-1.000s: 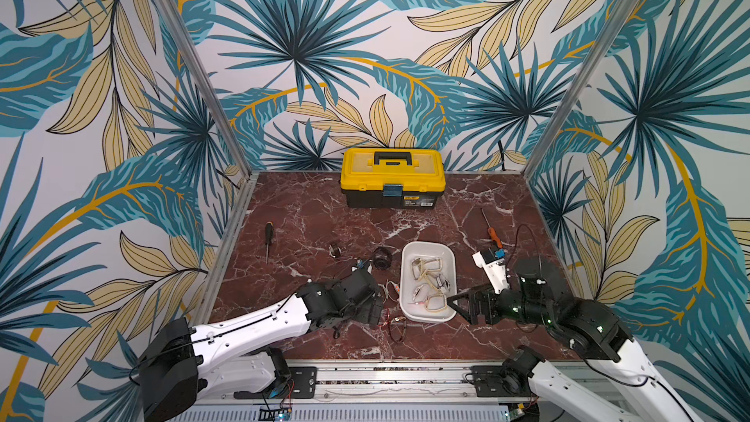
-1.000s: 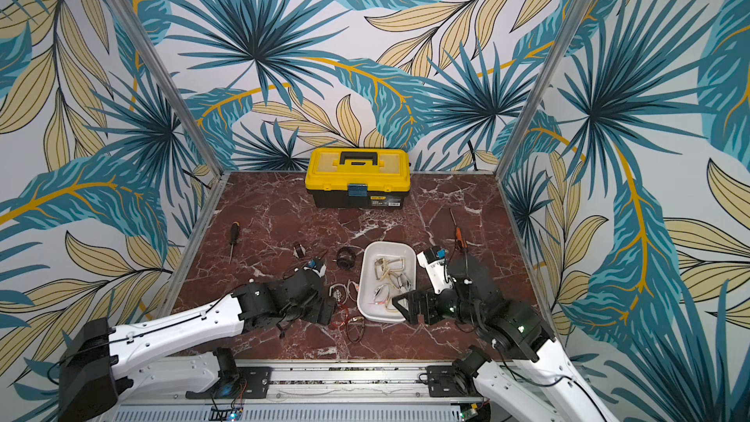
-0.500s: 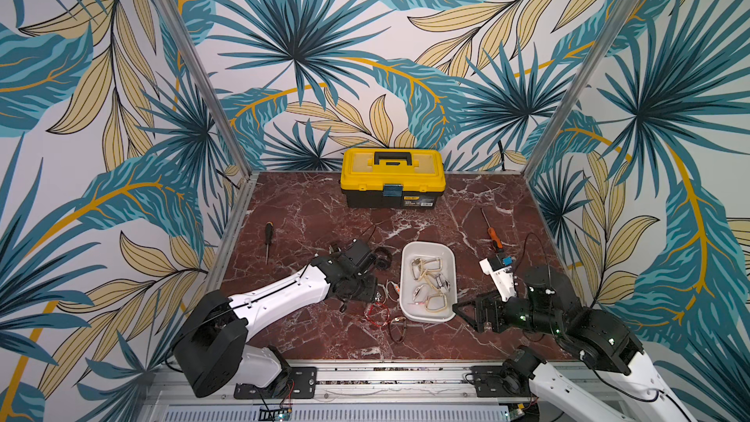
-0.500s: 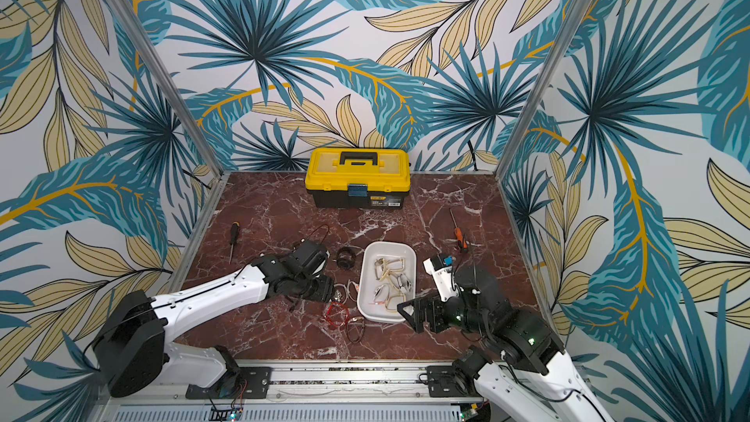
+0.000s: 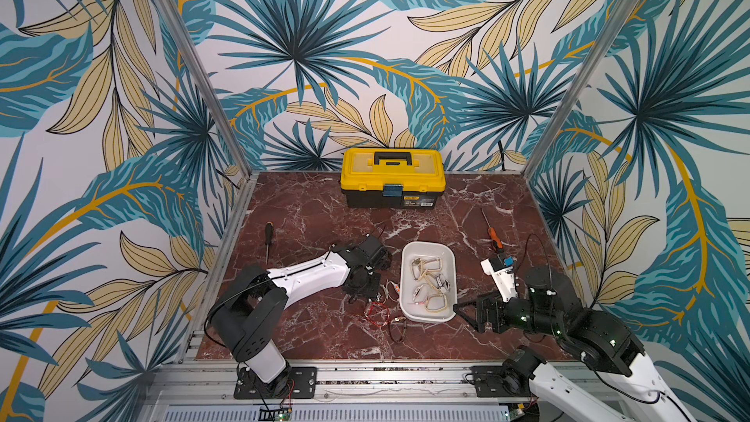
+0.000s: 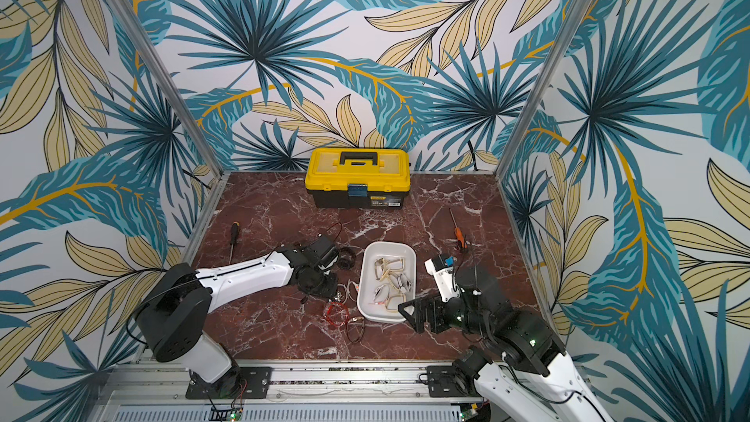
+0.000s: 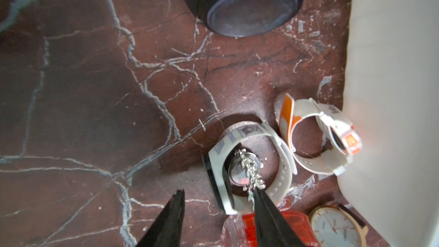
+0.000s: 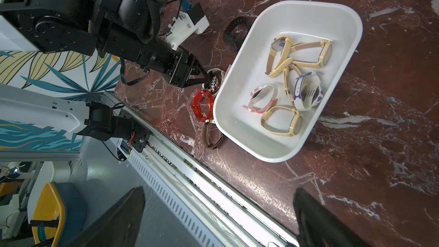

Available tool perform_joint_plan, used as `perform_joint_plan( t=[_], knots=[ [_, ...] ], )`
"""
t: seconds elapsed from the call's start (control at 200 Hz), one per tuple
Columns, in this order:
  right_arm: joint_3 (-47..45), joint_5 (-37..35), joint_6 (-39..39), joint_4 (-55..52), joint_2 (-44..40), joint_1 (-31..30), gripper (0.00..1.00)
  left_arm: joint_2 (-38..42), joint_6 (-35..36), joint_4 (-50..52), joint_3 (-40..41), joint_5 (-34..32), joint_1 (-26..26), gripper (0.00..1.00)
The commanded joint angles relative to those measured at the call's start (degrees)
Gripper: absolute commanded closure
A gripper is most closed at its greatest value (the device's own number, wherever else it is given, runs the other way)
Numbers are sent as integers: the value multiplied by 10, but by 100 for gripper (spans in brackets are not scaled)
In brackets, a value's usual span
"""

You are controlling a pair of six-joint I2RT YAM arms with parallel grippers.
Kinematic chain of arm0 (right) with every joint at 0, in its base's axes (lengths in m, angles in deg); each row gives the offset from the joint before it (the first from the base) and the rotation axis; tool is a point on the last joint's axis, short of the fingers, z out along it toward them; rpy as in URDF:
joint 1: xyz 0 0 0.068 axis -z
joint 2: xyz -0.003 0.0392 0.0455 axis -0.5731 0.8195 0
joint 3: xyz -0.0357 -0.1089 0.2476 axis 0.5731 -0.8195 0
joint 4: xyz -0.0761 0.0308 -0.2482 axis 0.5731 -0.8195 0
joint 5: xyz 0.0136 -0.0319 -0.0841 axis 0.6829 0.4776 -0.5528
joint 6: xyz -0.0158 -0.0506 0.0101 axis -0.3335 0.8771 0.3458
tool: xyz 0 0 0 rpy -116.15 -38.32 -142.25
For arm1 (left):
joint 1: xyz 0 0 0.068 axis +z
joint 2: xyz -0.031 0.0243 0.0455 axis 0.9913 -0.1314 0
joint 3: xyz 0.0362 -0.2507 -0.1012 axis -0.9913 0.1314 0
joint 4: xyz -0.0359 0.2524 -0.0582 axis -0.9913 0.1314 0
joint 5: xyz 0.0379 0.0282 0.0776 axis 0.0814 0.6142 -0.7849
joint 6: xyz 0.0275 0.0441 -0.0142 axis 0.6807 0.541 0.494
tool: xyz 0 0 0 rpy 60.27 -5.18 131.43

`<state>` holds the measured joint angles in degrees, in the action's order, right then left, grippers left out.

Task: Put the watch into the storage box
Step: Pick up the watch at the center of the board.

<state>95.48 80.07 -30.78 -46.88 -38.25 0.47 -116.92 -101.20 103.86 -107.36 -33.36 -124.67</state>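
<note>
Red marble table [image 5: 308, 213], white storage box [image 5: 426, 243] front-middle, a handful of watches [image 5: 428, 286] already inside. Left gripper [image 7: 217, 193] way nearer the action: down on the table just beside the box's left wall, jaws apart, nothing pinched yet. Right gripper [image 5: 466, 318] parked off the box's near right corner, jaws wide and empty. Target watch [image 7: 247, 130]: guessing the white-strapped one, outside the box, standing on edge right at the left fingertips. Black case between them, one tip poking into the loop against a little silver chain [image 7: 249, 172]. Case roughly in line with the fingers, so probably just squeeze, lift, short hop right over the rim.
</note>
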Motion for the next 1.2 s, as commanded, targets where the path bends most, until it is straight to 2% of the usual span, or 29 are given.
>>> perform_joint_plan(
  t=[0.0, 0.13, 0.376, 0.466, 0.736, 1.037, 1.197],
  knots=[
    [-11, -8, -5, -11, -4, -2, 0, -16, 12, 5, -33, -17, 3, 51],
    [-13, -9, -7, -9, -4, -3, 0, -32, 14, 3, -35, -24, 4, 54],
    [-11, -10, -7, -12, -7, -2, 0, -59, 27, 16, -54, -33, 4, 65],
    [-12, -14, -8, -12, -9, -2, 0, -62, 30, 23, -59, -42, 4, 73],
    [-12, -16, -8, -13, -11, -2, 0, -70, 48, 40, -66, -50, 4, 82],
    [-14, -3, -5, -8, -10, -2, 1, -49, 59, 79, -97, -67, 4, 84],
    [-14, -5, -7, -8, -12, -2, 0, -42, 67, 109, -125, -110, 4, 84]
  ],
)
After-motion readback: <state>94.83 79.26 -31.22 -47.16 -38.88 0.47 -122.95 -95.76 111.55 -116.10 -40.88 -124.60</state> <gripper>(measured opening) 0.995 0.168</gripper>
